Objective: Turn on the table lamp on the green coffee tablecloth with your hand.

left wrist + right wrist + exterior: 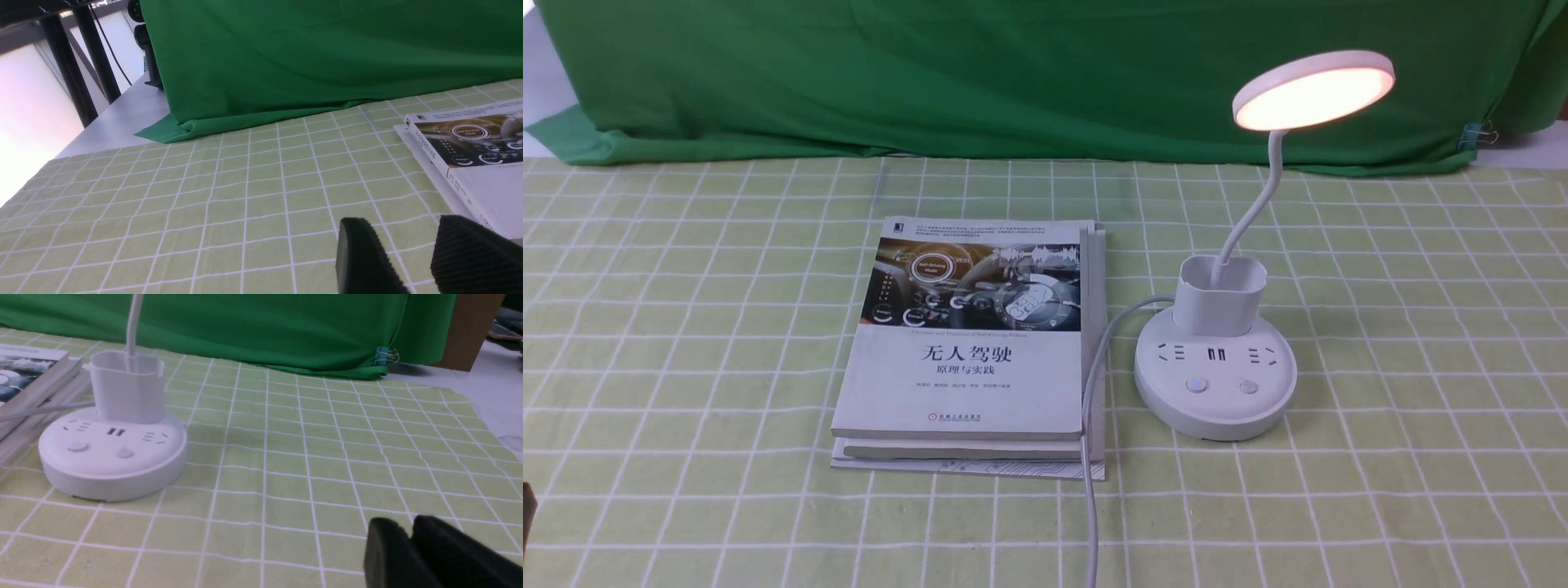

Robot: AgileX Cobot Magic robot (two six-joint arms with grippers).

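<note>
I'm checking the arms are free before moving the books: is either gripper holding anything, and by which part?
Nothing is held: the left gripper and the right gripper each have only tablecloth showing between their fingers.

On the top book (964, 384) I read the title "无人驾驶", with "原理与实践" under it. Its cover picture also carries "Self-Driving Mode" inside a ring, and from my left wrist I make out "Energy" on it; the smaller print is too tiny for me.
</note>
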